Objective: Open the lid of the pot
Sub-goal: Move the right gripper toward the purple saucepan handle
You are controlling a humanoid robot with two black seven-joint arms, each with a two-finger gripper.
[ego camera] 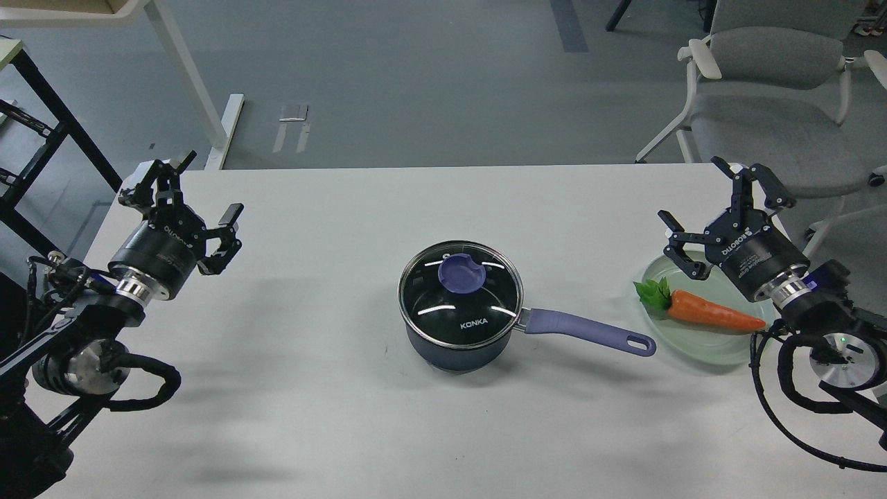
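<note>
A small dark navy pot (450,353) stands at the middle of the white table (332,416), its long lavender handle (589,331) pointing right. The clear glass lid (461,305) with a steel rim and a purple-blue knob (461,272) rests flat on the pot. My left gripper (201,190) hangs open over the table's far left, well away from the pot. My right gripper (714,197) is open at the far right, above the back of a plate, with nothing between its fingers.
A pale green glass plate (700,343) at the right holds an orange toy carrot (714,312) with green leaves, just beyond the handle's tip. A grey chair (769,104) stands behind the table's right corner, a white desk leg (201,104) behind the left.
</note>
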